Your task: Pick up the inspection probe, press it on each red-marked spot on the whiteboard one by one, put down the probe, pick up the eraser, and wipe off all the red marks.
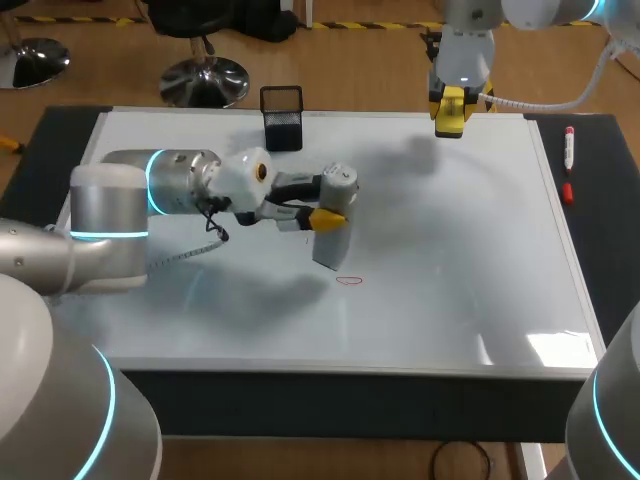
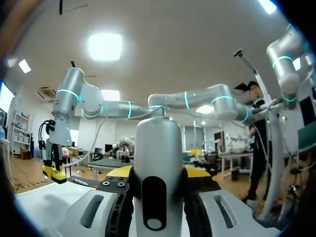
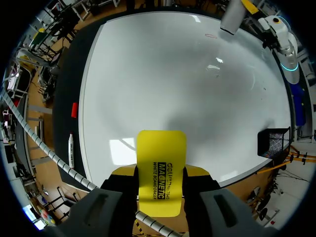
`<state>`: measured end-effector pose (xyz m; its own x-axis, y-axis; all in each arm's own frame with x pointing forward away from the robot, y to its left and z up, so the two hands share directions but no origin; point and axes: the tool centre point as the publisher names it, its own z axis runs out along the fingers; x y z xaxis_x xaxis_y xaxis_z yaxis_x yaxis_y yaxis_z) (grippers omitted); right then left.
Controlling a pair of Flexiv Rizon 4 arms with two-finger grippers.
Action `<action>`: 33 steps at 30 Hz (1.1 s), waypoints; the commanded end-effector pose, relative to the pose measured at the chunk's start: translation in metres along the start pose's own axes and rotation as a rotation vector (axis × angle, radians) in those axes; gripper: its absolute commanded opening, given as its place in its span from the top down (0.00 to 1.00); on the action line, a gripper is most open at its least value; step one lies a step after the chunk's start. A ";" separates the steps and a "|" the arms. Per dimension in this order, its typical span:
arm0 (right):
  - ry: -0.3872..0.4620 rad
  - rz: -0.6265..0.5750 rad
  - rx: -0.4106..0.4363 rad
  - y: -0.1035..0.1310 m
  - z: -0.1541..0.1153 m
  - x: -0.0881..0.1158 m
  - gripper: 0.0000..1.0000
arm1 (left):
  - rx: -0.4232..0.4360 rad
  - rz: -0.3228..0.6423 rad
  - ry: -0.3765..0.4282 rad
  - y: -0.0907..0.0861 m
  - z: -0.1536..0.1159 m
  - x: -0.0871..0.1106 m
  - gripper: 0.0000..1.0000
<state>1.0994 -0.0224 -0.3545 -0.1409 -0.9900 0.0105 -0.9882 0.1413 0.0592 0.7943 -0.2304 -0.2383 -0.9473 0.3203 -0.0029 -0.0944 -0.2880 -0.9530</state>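
On the whiteboard (image 1: 450,250) one small red oval mark (image 1: 348,280) shows near the middle. My left gripper (image 1: 326,214) is shut on the grey inspection probe (image 1: 331,245), which slants down with its tip just above and left of the mark. In the left wrist view the probe (image 2: 158,148) fills the space between the left gripper's (image 2: 162,177) yellow tips. My right gripper (image 1: 450,106) hangs over the board's far edge, shut on the yellow eraser (image 1: 450,112). The right wrist view shows the eraser (image 3: 160,170) clamped in the right gripper (image 3: 160,174), with the red mark (image 3: 211,35) and probe (image 3: 232,17) far ahead.
A black mesh pen holder (image 1: 282,117) stands at the board's far edge, left of the middle. A marker (image 1: 568,148) and a red cap (image 1: 567,190) lie on the black mat right of the board.
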 end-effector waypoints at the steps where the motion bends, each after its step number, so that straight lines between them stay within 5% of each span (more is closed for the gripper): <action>1: 0.003 -0.002 0.001 0.000 -0.002 0.001 1.00 | 0.001 0.001 0.005 0.014 0.009 -0.001 1.00; 14: 0.003 -0.002 0.001 0.000 -0.002 0.001 1.00 | -0.020 -0.018 0.031 0.041 0.021 -0.005 1.00; 33: 0.003 -0.002 0.001 0.000 -0.002 0.001 1.00 | -0.042 -0.041 0.007 0.059 0.011 -0.011 1.00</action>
<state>1.0994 -0.0223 -0.3545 -0.1408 -0.9900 0.0105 -0.9882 0.1412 0.0592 0.7958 -0.2625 -0.2883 -0.9398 0.3399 0.0362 -0.1222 -0.2353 -0.9642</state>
